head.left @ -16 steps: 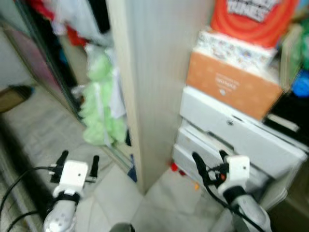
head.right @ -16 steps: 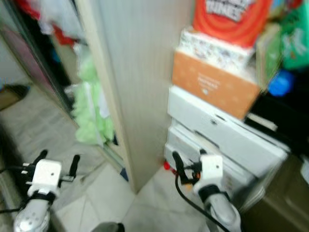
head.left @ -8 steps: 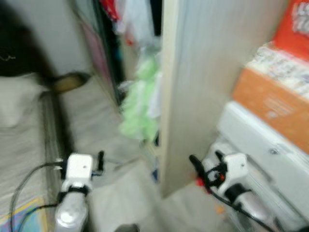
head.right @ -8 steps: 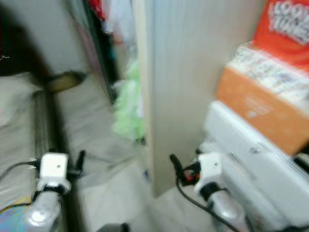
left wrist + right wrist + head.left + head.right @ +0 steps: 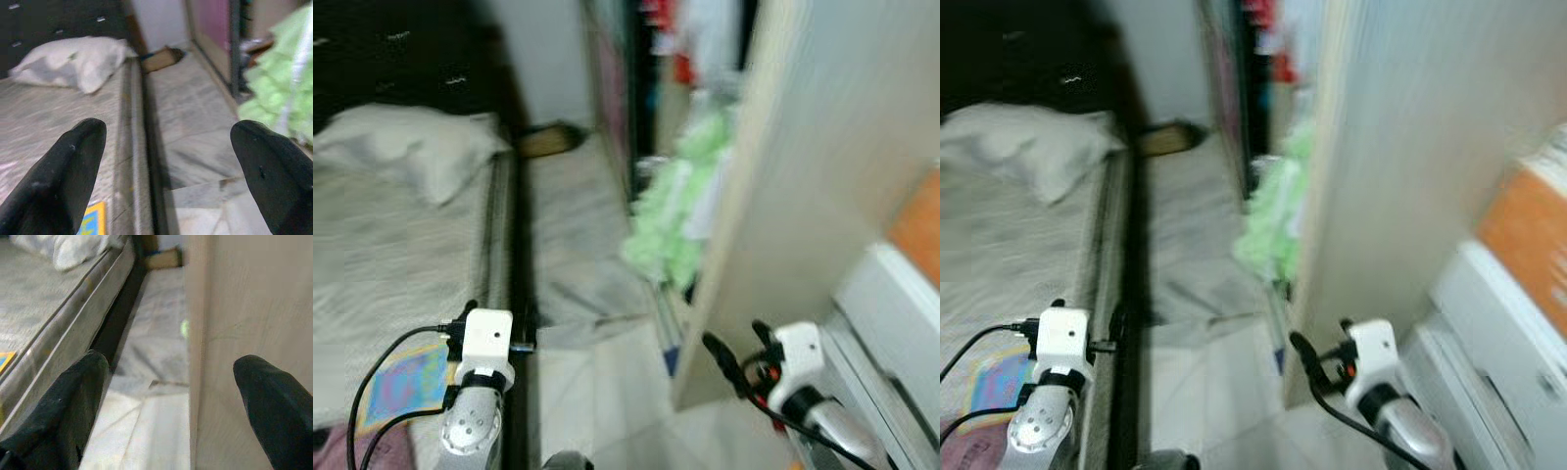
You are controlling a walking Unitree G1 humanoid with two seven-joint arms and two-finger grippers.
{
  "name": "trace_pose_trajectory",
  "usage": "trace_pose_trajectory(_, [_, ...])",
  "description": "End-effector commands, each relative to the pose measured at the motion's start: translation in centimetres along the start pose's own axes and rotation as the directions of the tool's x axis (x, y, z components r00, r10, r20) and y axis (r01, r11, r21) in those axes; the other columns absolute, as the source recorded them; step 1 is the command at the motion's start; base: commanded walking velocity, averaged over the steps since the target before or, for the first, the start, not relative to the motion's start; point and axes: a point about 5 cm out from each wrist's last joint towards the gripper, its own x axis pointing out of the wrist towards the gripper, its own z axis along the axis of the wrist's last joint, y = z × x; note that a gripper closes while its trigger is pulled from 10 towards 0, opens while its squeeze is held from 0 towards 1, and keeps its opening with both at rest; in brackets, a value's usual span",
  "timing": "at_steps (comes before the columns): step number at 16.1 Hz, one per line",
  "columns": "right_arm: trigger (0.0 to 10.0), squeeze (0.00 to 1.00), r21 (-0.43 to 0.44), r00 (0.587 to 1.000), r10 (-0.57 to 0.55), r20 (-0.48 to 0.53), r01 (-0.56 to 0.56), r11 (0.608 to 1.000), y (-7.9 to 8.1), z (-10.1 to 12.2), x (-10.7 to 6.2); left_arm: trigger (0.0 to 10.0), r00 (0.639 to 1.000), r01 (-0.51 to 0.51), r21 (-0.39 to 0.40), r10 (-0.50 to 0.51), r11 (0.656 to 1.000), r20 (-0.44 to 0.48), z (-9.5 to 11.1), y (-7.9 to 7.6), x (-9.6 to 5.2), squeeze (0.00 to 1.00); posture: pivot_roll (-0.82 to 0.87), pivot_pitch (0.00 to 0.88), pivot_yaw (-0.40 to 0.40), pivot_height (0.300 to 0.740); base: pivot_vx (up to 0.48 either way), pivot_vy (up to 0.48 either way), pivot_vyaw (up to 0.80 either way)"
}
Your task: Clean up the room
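Note:
A bed (image 5: 382, 264) with a pale pillow (image 5: 406, 147) lies on my left. Tiled floor (image 5: 573, 255) runs between the bed and a light wooden wardrobe panel (image 5: 803, 196). A fluffy green garment (image 5: 680, 211) hangs out of the wardrobe down to the floor. Far along the floor lies a small brown thing (image 5: 548, 140), too blurred to name. My left gripper (image 5: 499, 315) hovers over the bed's edge, open and holding nothing (image 5: 168, 129). My right gripper (image 5: 741, 345) is low beside the wardrobe panel, open with nothing held (image 5: 171, 362).
White drawers (image 5: 901, 313) with an orange box (image 5: 920, 225) on top stand at the right edge. A colourful flat item (image 5: 396, 387) lies on the bed near my left arm. The dark bed frame (image 5: 514, 284) borders the strip of floor.
The camera has swung left: the bed and pillow came into view, the stacked boxes slid off to the right. Both grippers stay open and keep their place relative to me.

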Motion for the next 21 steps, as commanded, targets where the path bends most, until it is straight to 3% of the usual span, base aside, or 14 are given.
trace_pose_trajectory(1, [10.0, 0.0, 0.03, 0.997, 0.073, -0.008, -0.072, 0.997, 0.5, 0.0, 0.1, 10.0, 1.0, -0.016, 0.017, 0.017, 1.0, -0.016, -0.1, 0.6, 0.0, 0.0, -0.08, 0.036, -0.001, 0.74, 0.0, 0.0, 0.8])
trace_pose_trajectory(6, [10.0, 0.0, 0.061, 0.974, 0.211, -0.082, -0.206, 0.977, 0.7, -1.5, -0.6, 10.0, 1.0, 0.006, 0.009, -0.006, 1.0, -0.014, 0.1, 0.3, 0.0, 0.0, -0.08, 0.043, -0.004, 0.74, 0.0, 0.0, 0.74])
trace_pose_trajectory(10, [10.0, 0.0, 0.065, 0.96, 0.259, -0.106, -0.253, 0.965, 1.8, -2.6, 0.4, 10.0, 1.0, 0.012, 0.008, -0.012, 1.0, -0.019, 0.0, 0.2, -0.1, 0.0, -0.08, 0.047, -0.009, 0.74, 0.0, 0.0, 0.59])
trace_pose_trajectory(19, [10.0, 0.0, 0.051, 0.96, 0.281, 0.003, -0.281, 0.958, 5.8, -1.3, 4.8, 10.0, 1.0, 0.029, 0.007, -0.029, 1.0, -0.008, 0.2, -0.1, 0.6, 0.0, -0.07, 0.048, 0.001, 0.74, 0.0, 0.0, 0.8])
trace_pose_trajectory(21, [10.0, 0.0, 0.014, 0.959, 0.283, 0.024, -0.284, 0.959, 6.8, -0.8, 5.9, 10.0, 0.999, 0.037, 0.007, -0.037, 0.999, 0.0, 0.3, -0.2, 0.8, 0.0, -0.07, 0.047, 0.003, 0.74, 0.0, 0.0, 0.8])
